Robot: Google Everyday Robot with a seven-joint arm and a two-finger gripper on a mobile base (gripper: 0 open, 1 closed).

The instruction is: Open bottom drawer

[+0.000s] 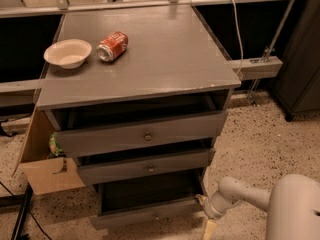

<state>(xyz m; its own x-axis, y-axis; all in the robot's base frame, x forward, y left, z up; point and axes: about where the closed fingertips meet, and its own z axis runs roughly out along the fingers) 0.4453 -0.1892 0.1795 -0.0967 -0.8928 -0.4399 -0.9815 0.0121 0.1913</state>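
The bottom drawer (145,213) is the lowest and thinnest grey front of the grey cabinet (140,54). It stands pulled out, and its dark inside (147,190) shows above the front panel. The mid drawer (145,168) and the top drawer (140,135) above it are also pulled out a little, each with a small round knob. My gripper (207,218) is at the right end of the bottom drawer's front, low near the floor. Its white arm (240,193) reaches in from the lower right.
A white bowl (68,53) and a red can (112,45) lying on its side are on the cabinet top. An open cardboard box (47,174) stands against the cabinet's left side. A dark cabinet (300,59) stands at the right. A cable (236,29) hangs behind.
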